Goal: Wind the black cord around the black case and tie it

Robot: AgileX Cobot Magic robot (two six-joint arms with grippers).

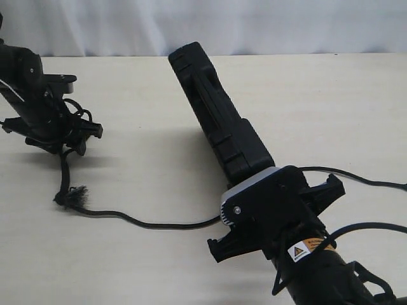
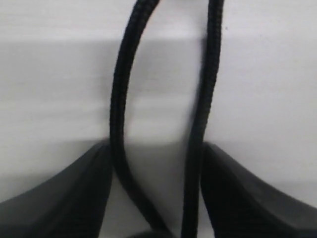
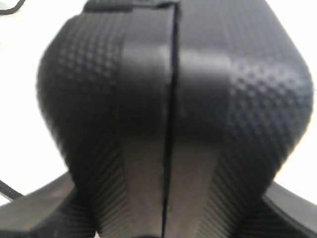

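The black case [image 1: 213, 108] stands on edge, slanting away across the table. My right gripper [image 1: 254, 175] is shut on its near end. In the right wrist view the case's textured end [image 3: 173, 89] fills the space between the fingers [image 3: 34, 208]. The black cord [image 1: 152, 222] drops from my left gripper [image 1: 67, 143] to its frayed tuft [image 1: 70, 197], then runs along the table toward the case. In the left wrist view two strands of cord [image 2: 119, 99] pass between the spread fingers [image 2: 74, 193] of the left gripper [image 2: 157, 148], which stands open around them.
A thin black line [image 1: 362, 180] leads off to the right edge from behind the right gripper. A robot cable [image 1: 369, 225] arcs beside the right arm. The pale table [image 1: 146, 159] ends at a white curtain [image 1: 254, 25] at the back.
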